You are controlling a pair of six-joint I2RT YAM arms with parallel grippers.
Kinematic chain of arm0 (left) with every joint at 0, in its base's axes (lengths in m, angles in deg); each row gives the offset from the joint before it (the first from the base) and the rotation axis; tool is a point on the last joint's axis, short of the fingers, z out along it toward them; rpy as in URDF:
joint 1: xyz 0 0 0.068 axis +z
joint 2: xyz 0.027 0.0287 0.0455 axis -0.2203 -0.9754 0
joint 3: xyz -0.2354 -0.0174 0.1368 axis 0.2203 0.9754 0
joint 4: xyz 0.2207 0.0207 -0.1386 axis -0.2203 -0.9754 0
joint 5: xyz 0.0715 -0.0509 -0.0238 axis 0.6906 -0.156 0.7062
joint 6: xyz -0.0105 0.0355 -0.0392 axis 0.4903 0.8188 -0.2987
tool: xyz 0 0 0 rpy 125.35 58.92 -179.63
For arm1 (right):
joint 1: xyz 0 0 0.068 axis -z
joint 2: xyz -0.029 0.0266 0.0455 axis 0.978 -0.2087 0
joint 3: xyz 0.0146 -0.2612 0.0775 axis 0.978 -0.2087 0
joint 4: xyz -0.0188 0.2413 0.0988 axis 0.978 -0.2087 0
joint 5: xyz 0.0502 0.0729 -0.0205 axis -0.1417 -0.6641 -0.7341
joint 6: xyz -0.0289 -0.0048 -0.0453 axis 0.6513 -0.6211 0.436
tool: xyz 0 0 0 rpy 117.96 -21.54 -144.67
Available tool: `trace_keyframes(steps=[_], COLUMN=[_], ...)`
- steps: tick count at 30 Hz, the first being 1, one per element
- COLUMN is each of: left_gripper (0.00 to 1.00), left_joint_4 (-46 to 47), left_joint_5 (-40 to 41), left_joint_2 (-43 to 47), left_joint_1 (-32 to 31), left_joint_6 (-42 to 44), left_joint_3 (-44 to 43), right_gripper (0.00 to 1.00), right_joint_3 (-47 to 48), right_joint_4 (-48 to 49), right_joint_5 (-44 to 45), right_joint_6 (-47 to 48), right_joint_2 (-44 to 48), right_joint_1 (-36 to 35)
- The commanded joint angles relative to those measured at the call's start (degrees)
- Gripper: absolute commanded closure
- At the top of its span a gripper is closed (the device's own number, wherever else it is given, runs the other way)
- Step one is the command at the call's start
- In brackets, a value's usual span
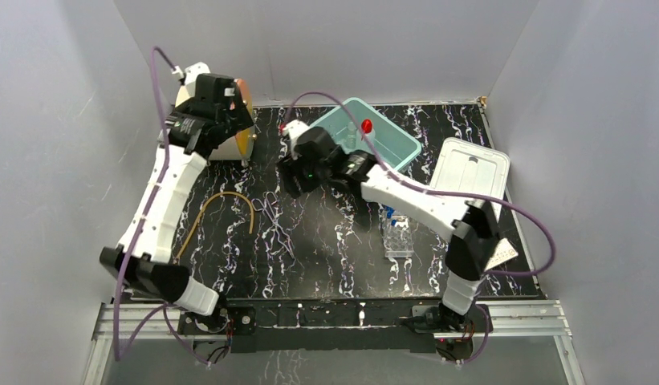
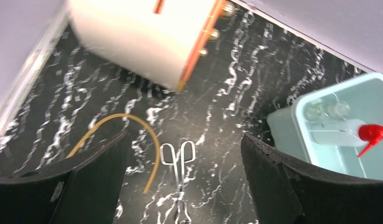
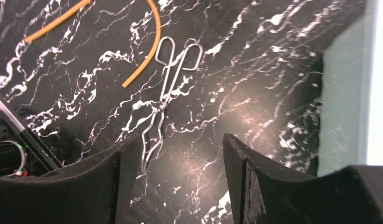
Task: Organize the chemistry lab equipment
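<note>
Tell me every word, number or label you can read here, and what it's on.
No text is legible in any view.
Small white box beside the right arm: faint marks, too small to read.
White lid: a small dark mark, too blurred to read.
Squeeze bottle in the bin: no label visible.
</note>
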Motion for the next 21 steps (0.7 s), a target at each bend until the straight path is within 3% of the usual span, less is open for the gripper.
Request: trace_keyframes(steps=[1, 10, 14, 21], left_gripper=[0.13, 0.11, 0.11, 0.09], left_joint_4=[-4.9, -4.7, -2.0, 3.8], left_joint_5=[12.4, 23.9, 23.8, 19.1], left_joint_2=[8.7, 12.8, 13.6, 13.6], left_joint_1=[0.2, 0.4, 0.4, 0.4], left_joint_6=[-2.8, -0.1, 2.2, 7.3], left_joint_3=[1.6, -2.4, -2.5, 1.3], right_gripper=[0.27, 0.25, 0.27, 0.40], right_joint_3=[7.0, 17.1, 25.8, 35.0], right_joint_4=[-2.7, -9.1, -15.9, -21.7], right_joint_5=[1.4, 0.7, 1.1, 0.4], right_joint_6=[3.3, 3.9, 3.4, 3.3], right_joint_2=[-8.5, -24.3, -31.5, -39.9], right_joint_1=[-4.2, -7.6, -7.9, -8.6])
